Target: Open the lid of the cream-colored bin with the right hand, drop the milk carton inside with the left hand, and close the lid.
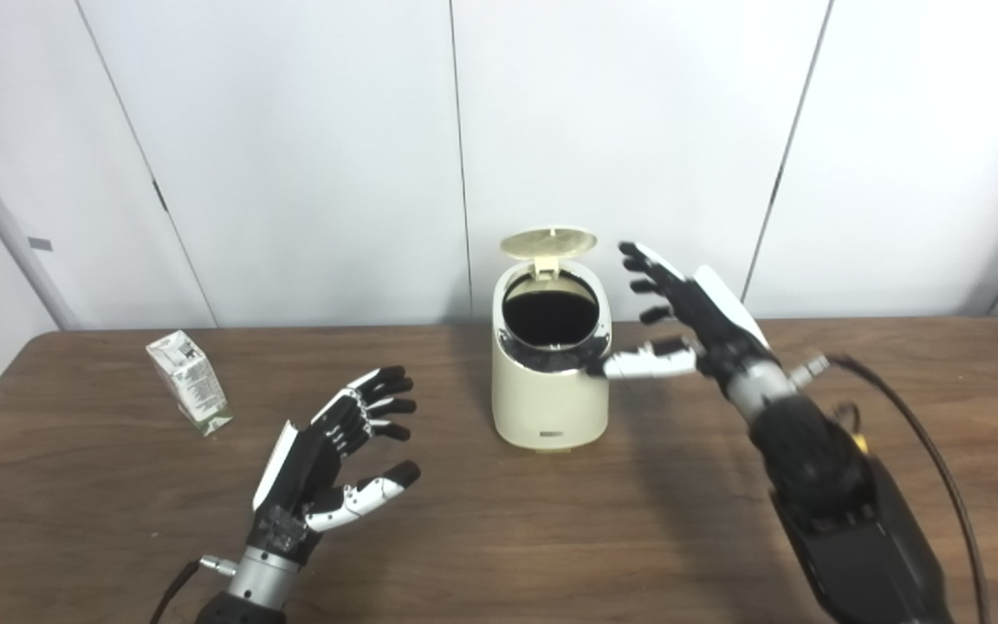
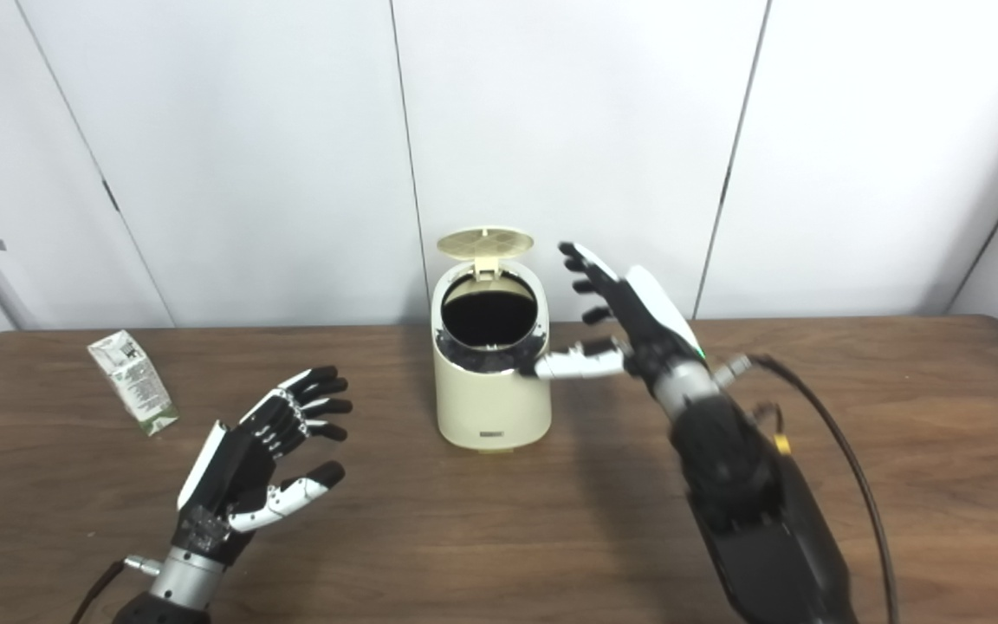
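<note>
Now lid [image 1: 548,243] up, carton [image 1: 190,370] untouched — hands empty.

Bin [image 1: 548,394] mouth unobstructed from above and left; lid [image 1: 548,243] stands upright at the back edge. Right hand [image 1: 690,321] crowds the bin's right side, thumb at the rim. Bare surface [image 1: 464,537] between left hand [image 1: 330,459] and milk carton [image 1: 190,382], carton well apart from bin.
</note>
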